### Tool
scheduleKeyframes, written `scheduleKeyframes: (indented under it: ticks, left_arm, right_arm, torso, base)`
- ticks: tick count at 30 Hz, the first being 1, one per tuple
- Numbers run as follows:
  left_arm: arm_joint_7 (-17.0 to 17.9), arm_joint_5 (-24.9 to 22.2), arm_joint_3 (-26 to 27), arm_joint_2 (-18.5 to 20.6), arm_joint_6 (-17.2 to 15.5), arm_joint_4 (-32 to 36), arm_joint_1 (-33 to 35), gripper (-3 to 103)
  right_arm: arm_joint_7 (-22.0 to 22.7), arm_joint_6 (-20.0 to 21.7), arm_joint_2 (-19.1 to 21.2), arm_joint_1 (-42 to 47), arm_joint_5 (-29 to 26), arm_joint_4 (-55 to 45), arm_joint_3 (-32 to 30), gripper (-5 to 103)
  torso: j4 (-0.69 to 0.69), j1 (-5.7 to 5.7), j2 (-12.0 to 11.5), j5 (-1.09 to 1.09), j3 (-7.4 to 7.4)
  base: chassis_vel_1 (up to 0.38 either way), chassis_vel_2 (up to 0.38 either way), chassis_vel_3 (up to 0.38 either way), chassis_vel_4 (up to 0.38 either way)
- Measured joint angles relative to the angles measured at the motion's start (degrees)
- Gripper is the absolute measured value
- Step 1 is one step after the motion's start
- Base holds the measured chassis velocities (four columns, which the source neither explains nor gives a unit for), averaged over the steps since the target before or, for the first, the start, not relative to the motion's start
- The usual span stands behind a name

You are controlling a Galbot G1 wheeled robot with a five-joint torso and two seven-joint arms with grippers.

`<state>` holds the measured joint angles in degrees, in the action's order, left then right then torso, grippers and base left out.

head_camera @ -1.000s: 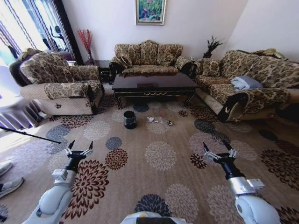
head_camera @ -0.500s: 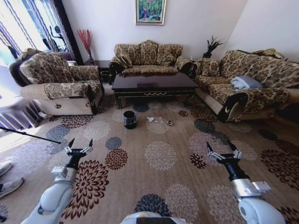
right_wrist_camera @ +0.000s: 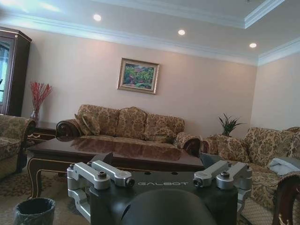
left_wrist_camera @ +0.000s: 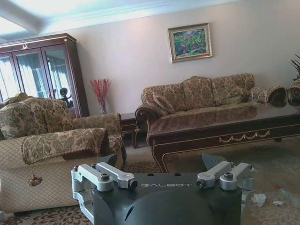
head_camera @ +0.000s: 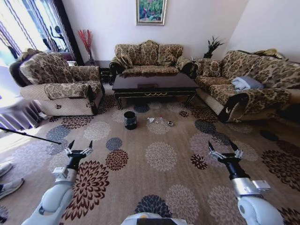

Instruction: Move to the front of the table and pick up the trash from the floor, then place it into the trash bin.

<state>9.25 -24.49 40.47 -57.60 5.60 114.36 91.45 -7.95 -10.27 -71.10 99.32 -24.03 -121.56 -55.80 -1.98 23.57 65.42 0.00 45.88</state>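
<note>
Two grippers, left gripper point(head_camera: 78, 151) and right gripper point(head_camera: 225, 153), ride low and forward, jaws spread wide and empty, ready for the trash point(head_camera: 158, 120) lying far ahead on the floor point(head_camera: 159, 154), right of the trash bin point(head_camera: 130, 120), before the bench point(head_camera: 154, 84).

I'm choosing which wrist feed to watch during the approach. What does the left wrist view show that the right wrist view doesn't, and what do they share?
Left wrist view: crumpled white paper trash on the patterned beige carpet floor, a glass-fronted dark wood cabinet, and the open left claw.

Right wrist view: the small round black trash bin with its crinkly clear liner, a green potted plant, ceiling spotlights, and the open right claw.

Both: the long glossy dark brown coffee table, the patterned sofa behind it, the framed painting and red dried branches.
</note>
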Motion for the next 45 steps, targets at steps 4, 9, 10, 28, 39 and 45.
scheduleKeyframes:
  ticks: [4,9,10,28,39,45]
  left_arm:
    - [0.00,0.20,-0.42,-0.08,-0.20,-0.11,-0.18,100]
    - [-0.07,0.48,-0.74,-0.47,-0.36,-0.34,-0.20,100]
    - [-0.13,0.51,-0.76,-0.64,-0.38,-0.55,-0.19,100]
    - [-2.20,1.08,0.69,-0.60,-0.25,-0.36,-0.63,100]
    - [-3.42,2.02,0.06,-0.49,0.37,0.54,0.17,100]
    - [-3.47,2.50,-0.17,-0.42,0.04,1.35,0.17,100]
  right_arm:
    - [0.00,0.12,-0.11,-0.17,-0.01,0.33,0.03,100]
    - [0.11,0.45,0.12,-0.62,-0.07,0.47,0.10,100]
    - [0.29,0.72,0.32,-0.91,-0.11,0.47,0.18,100]
    - [-2.24,-2.94,2.29,0.80,-0.36,-0.98,-0.64,100]
    - [-3.37,-2.59,4.48,-0.36,-0.75,1.05,1.48,100]
    - [-3.06,-1.12,8.93,-2.18,0.47,2.26,2.92,100]
  torso:
    - [0.00,0.00,0.00,0.00,0.00]
    - [0.00,0.00,0.00,0.00,0.00]
    - [0.01,0.00,0.00,0.00,0.00]
    - [0.00,0.00,0.00,0.00,0.00]
    - [0.00,0.00,0.00,0.01,0.00]
    - [0.01,0.00,0.00,0.00,0.00]
  base:
    - [0.000,0.000,0.000,0.000]
    - [0.000,0.000,0.000,0.000]
    - [0.000,0.000,0.000,0.000]
    - [0.000,0.000,0.000,0.000]
    - [0.000,0.000,0.000,0.000]
    - [0.000,0.000,0.000,0.000]
